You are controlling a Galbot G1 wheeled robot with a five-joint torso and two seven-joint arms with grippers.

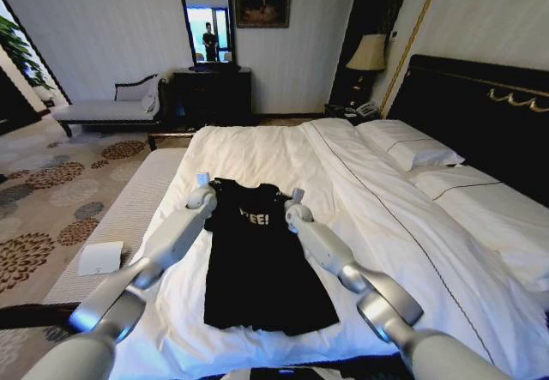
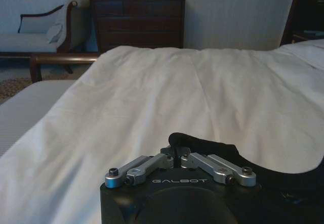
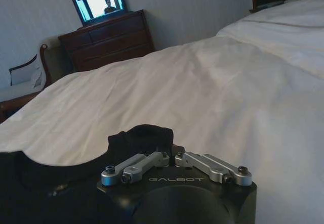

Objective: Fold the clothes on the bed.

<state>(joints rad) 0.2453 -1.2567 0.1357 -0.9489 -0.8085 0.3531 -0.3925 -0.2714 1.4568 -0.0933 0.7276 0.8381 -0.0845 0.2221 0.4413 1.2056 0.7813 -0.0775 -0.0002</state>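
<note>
- While checking the head view first: black T-shirt lying flat near the foot of the bed, on the white duvet, collar end away from the robot, well short of the pillows. Left gripper down at one shoulder corner, right gripper at the other, both touching the cloth. Too far off to read the jaws from up there.

- Agreed. Over to the left wrist view then: left gripper with jaws drawn together, pinching a small hump of black T-shirt fabric right at the tips. Bare duvet beyond, dresser and chaise at the far wall.

- Same story in the right wrist view: right gripper, jaws closed up on a bunched bit of T-shirt. Looks like a thin pinch though, just the edge.

- Yep, worried about exactly that. Could lose one corner if pulled with so little cloth in the pinch, then end up with a crooked, one-sided fold. Could also have grabbed some duvet along with the shirt; can't tell, hidden under the tips. Would drag the bedding along. Also risky: lifting unevenly and twisting the shirt across the middle.

- Guessing early in the job too: laid out long, no crosswise fold yet.
</note>
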